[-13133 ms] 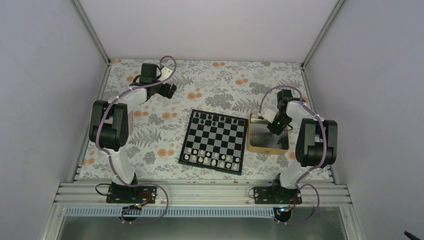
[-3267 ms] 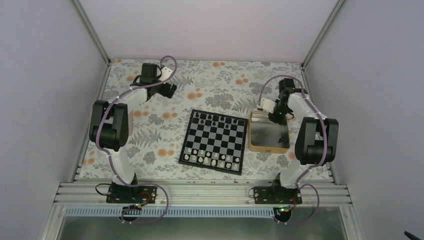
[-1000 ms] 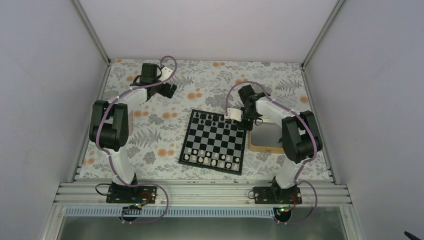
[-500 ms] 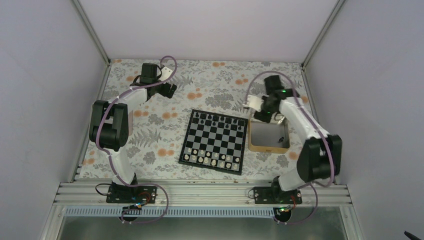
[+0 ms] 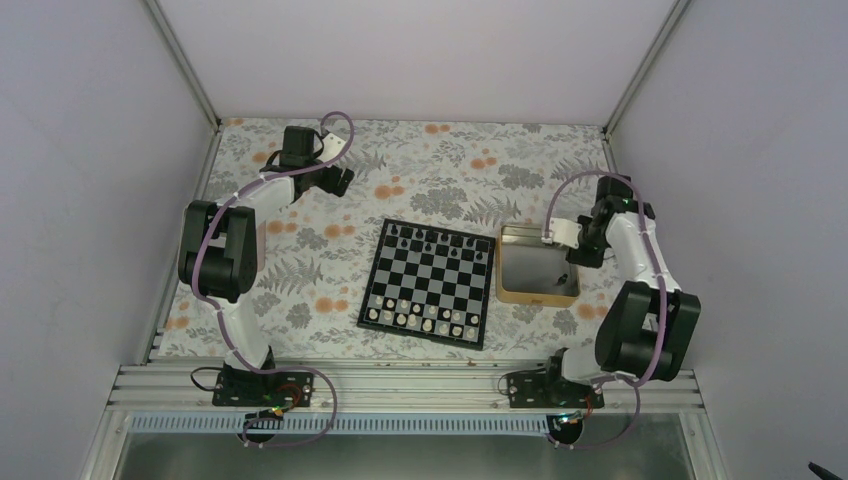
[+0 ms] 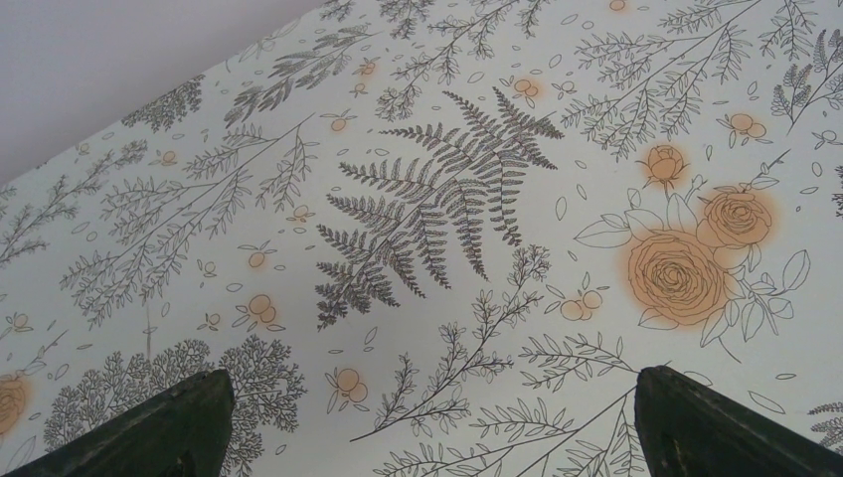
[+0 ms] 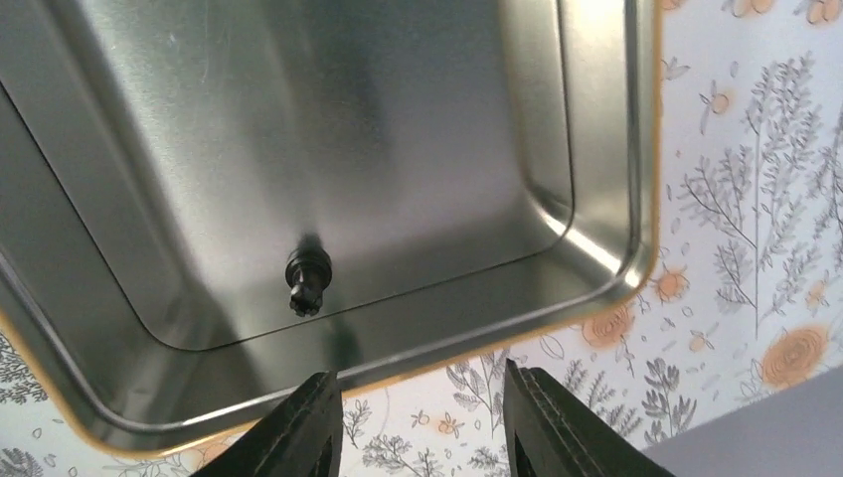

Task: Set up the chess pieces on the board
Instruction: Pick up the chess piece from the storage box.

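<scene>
**Top external view.** The board (image 5: 428,283) lies at the centre of the frame on a floral tablecloth (image 5: 300,290). The black chess pieces (image 5: 432,238) stand in two rows along its upper edge. The white chessmen (image 5: 420,316) stand in rows along its lower edge. Just beside the board's right edge sits a tray (image 5: 537,298) with a tan rim and a grey metallic floor. The right gripper (image 5: 579,254) hangs over the right side of the tray. The left gripper (image 5: 340,181) is in the upper left of the frame, over bare cloth and well apart from the board.

**Right wrist view.** The tray (image 7: 587,129) fills the upper left and centre, and its rounded corner curves through the lower right with cloth beyond. A lone black piece (image 7: 307,279) rests on the tray floor left of centre, near the wall that crosses the lower part of the frame. Whether it stands upright or lies on its side cannot be told. The right gripper (image 7: 420,383) enters at the bottom edge with its two fingers parted. The gap between them is empty and shows only rim and cloth. The lone black piece lies above the left-hand fingertip, apart from it.

**Left wrist view.** The left gripper (image 6: 429,383) shows as two dark fingers (image 6: 169,427) in the lower corners, spread wide and grasping nothing. Between them lies the tablecloth (image 6: 447,219), printed with a fern and orange roses.
</scene>
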Tool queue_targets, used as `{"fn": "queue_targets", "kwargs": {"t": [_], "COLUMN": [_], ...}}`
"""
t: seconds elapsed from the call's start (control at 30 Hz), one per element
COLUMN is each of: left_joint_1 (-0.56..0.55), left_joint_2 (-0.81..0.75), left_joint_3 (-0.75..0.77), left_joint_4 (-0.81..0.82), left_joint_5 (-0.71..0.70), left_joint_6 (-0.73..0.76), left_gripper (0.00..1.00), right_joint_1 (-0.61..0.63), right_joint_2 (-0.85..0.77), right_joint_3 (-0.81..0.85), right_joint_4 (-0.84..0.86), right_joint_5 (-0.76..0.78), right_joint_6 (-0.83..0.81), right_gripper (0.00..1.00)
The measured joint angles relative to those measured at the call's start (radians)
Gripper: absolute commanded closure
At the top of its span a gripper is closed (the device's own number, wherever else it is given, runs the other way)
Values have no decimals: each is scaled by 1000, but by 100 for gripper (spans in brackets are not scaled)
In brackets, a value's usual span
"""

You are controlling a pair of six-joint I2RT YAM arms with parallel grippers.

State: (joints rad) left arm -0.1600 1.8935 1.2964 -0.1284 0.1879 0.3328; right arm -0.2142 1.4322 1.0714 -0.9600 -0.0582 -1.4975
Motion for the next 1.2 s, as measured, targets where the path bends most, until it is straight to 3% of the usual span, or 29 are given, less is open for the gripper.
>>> {"fn": "queue_targets", "kwargs": {"t": [0.5, 1.2], "left_joint_1": [0, 0], "left_joint_2": [0, 8], "left_joint_3": [0, 0], "left_joint_4": [0, 0], "left_joint_5": [0, -1], "left_joint_6": [0, 0], "left_gripper": [0, 0], "right_joint_1": [-10, -10], "right_joint_2": [-3, 94], "right_joint_3": [-133, -137], "right_joint_4": [82, 73], "right_joint_5": [-3, 13], "right_joint_6": [-153, -151], "right_gripper": [59, 65]}}
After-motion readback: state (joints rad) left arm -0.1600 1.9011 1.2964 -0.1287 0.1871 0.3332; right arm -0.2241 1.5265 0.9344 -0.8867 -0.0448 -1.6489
